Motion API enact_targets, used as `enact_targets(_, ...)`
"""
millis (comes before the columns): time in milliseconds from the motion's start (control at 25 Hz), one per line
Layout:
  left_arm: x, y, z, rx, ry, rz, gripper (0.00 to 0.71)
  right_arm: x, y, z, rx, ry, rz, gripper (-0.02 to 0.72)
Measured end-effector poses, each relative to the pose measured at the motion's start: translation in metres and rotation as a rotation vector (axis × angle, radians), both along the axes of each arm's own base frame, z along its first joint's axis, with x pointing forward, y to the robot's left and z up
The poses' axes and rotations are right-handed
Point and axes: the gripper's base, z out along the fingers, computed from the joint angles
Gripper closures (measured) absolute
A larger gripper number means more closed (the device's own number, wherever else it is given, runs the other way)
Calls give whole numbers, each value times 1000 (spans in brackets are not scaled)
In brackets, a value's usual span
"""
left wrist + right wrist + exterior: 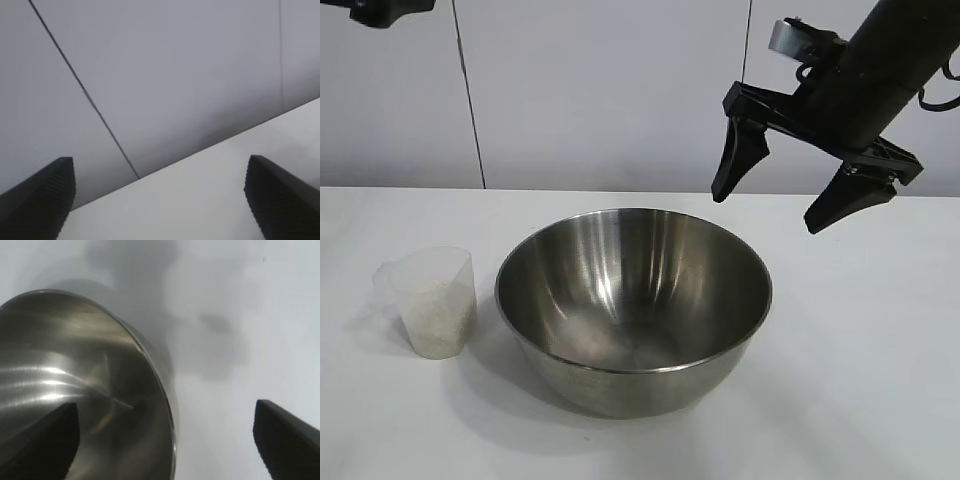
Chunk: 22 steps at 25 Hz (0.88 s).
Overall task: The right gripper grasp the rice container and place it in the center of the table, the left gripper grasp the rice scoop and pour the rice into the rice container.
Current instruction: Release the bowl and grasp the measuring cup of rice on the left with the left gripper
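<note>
At the far left of the exterior view we see only a black scrap of the left arm [388, 10], cut off by the frame at about 11 o'clock, high above the table [880, 400]. Its claw does not appear there. Our left wrist view fills that gap: the left gripper [160, 200] has its two ridged fingers [42, 200] wide apart, holding nothing, aimed at the wall and the table's far edge.

Moving right, the rice scoop [432, 300] stands upright on the table at 9 o'clock from the rice container [633, 305], just beside it; we cannot tell whether they touch. The rice [440, 318] fills the scoop most of the way. The scoop's small handle, at its left, is faint and hard to make out.

The rice container sits near the table's middle, upright. We see no rice in it.

Further right, the right arm slants down from the 1 o'clock corner, and the right gripper [798, 200] hangs in the air above the bowl's far right rim, at about 2 o'clock from its centre, fingers splayed apart and clear of the steel. The right wrist view shows what the outside camera does not: one fingertip [47, 440] lies over the bowl's [75, 380] inside, the other over bare table beyond the rim. The scoop is out of that view.
</note>
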Motion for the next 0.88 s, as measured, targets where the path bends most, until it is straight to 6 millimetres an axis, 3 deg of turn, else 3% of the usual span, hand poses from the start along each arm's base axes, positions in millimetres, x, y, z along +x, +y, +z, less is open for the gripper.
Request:
enact_targets(120,1,1,-2,-32,2,16,53,-1,0,0,2,13,4,51)
enact_targets(280,-1,4,-22,-75,-39,47,53,-2,0,-1,1,26,9,51)
enact_targets(560,-34,21,-45,-509,-315,61,53,-3,0,-1,1,27,9,51)
enact_targets(880,-74,39,-95,-394,-226,73,56,-3,0,-1,1,37,12,51)
